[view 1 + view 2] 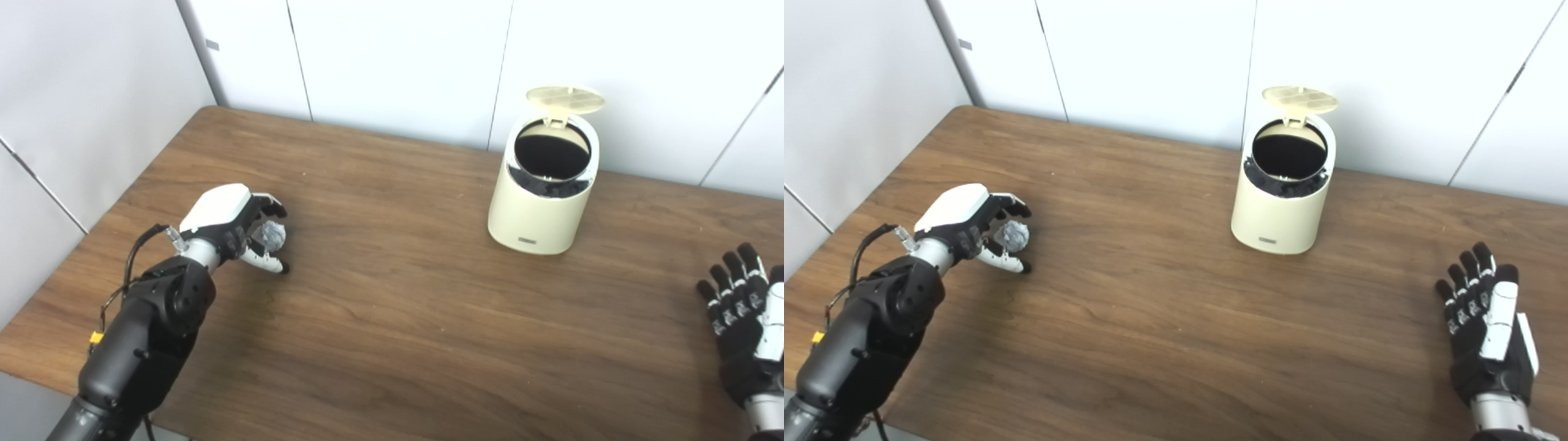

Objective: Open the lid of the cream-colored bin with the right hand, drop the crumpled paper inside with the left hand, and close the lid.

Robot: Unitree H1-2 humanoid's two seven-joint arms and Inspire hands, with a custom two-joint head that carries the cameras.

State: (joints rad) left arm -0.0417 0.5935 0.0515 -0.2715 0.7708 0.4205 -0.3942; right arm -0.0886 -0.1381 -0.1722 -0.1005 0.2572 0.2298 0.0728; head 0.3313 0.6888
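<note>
The cream-colored bin [539,202] stands upright at the back right of the brown table [392,318]. Its round lid [565,99] is flipped up and back, showing the dark inside. At the left, my left hand [236,223] is curled around a small grey crumpled paper ball [271,235], fingers above it and thumb below, low over the table. My right hand [1485,318] rests near the table's right front, palm up, fingers spread and holding nothing, well apart from the bin.
White wall panels [398,61] rise right behind the table's far edge, close behind the bin. A wide stretch of bare wood lies between my left hand and the bin.
</note>
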